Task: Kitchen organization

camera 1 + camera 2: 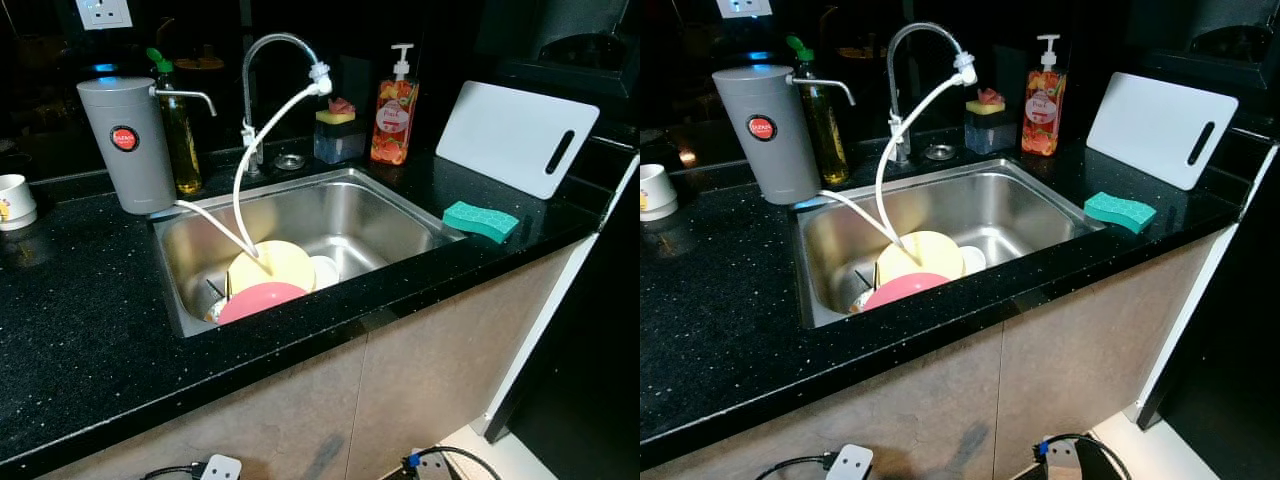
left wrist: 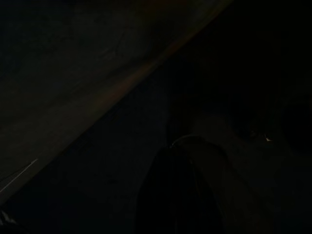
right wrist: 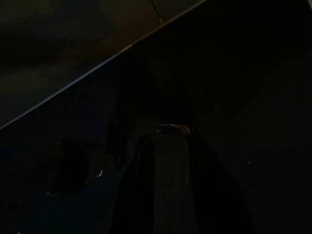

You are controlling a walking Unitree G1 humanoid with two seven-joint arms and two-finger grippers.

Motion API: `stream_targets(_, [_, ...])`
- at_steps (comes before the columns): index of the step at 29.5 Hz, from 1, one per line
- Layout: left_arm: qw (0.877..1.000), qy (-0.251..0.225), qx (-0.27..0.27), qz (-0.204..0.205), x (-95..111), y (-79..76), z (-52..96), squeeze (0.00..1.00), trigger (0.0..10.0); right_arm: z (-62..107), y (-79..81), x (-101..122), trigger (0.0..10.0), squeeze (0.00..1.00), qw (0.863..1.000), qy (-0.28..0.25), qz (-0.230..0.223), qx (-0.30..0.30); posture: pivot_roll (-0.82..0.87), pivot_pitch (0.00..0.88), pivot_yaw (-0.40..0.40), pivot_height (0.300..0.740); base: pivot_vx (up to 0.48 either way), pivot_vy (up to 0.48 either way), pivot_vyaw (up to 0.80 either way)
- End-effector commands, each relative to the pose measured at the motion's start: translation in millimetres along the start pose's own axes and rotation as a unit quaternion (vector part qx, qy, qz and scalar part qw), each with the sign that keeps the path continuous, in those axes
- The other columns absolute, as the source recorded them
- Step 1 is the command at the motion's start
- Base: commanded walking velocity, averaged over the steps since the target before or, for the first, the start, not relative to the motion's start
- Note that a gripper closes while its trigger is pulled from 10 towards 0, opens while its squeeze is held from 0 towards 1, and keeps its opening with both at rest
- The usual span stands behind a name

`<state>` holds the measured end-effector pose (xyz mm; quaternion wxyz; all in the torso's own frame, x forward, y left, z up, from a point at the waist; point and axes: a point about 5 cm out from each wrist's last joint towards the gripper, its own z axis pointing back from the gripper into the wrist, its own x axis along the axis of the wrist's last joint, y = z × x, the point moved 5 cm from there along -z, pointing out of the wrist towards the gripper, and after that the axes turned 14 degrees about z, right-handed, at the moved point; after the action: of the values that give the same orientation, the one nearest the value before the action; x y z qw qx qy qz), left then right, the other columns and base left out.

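I look down at a steel sink (image 1: 400, 215) set in a black counter (image 1: 70, 330). A yellow plate (image 1: 275, 265) and pink plate (image 1: 262, 298) lean stacked in its near-left corner, likely waiting for washing. A green sponge (image 1: 481, 220) lies beside the rim, handy. My 2 arms hang in shadow; I cannot tell my grippers' state.
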<state>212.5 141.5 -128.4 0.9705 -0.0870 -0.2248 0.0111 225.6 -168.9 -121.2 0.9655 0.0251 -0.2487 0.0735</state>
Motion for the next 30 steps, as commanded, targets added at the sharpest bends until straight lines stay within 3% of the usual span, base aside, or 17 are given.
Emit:
stream_targets(1, [1.000,0.003,0.005,-0.003,1.3,3.9,0.6,0.00,10.0,0.0,1.4,-2.9,10.0,0.00,1.000,0.004,-0.013,0.005,0.01,0.024,0.006,0.740,0.000,0.000,0.00])
stream_targets(7, [1.000,0.002,0.004,-0.003,1.8,2.0,0.2,0.00,10.0,-0.1,6.5,-3.5,10.0,0.00,0.998,-0.001,-0.052,0.024,0.01,0.024,0.004,0.740,0.000,0.000,0.00])
stream_targets(11, [1.000,0.002,0.003,-0.003,2.6,1.2,0.1,0.00,10.0,0.1,4.2,-6.1,10.0,0.00,1.000,0.009,-0.010,0.019,0.01,0.023,0.003,0.740,0.000,0.000,0.00])
stream_targets(13, [1.000,0.001,0.003,-0.002,4.2,0.9,0.1,0.00,10.0,0.3,-2.4,-9.1,10.0,0.00,0.999,0.015,0.050,-0.012,0.01,0.024,0.001,0.740,0.000,0.000,0.00])
stream_targets(15, [1.000,0.000,0.003,-0.002,4.8,0.8,0.1,0.00,10.0,0.5,-5.5,-8.2,10.0,0.00,0.998,0.014,0.060,-0.022,0.01,0.024,0.001,0.740,0.000,0.000,0.00])
stream_targets(20, [1.000,0.000,0.002,-0.003,5.2,0.5,0.1,0.00,10.0,0.6,-1.7,-11.3,10.0,0.00,0.999,0.017,0.037,-0.001,0.01,0.023,0.000,0.740,0.000,0.000,0.00])
stream_targets(22, [1.000,0.000,0.002,-0.004,5.0,-0.1,-0.1,0.00,10.0,0.6,-1.1,-13.9,10.0,0.00,0.997,0.027,0.075,0.000,0.01,0.024,-0.001,0.740,0.000,0.000,0.00])
stream_targets(30, [1.000,0.000,0.009,-0.006,5.3,0.7,-0.2,0.00,10.0,-0.3,9.0,-24.2,10.0,0.00,0.997,0.042,0.060,0.005,0.00,0.026,-0.003,0.740,0.000,0.000,0.00])
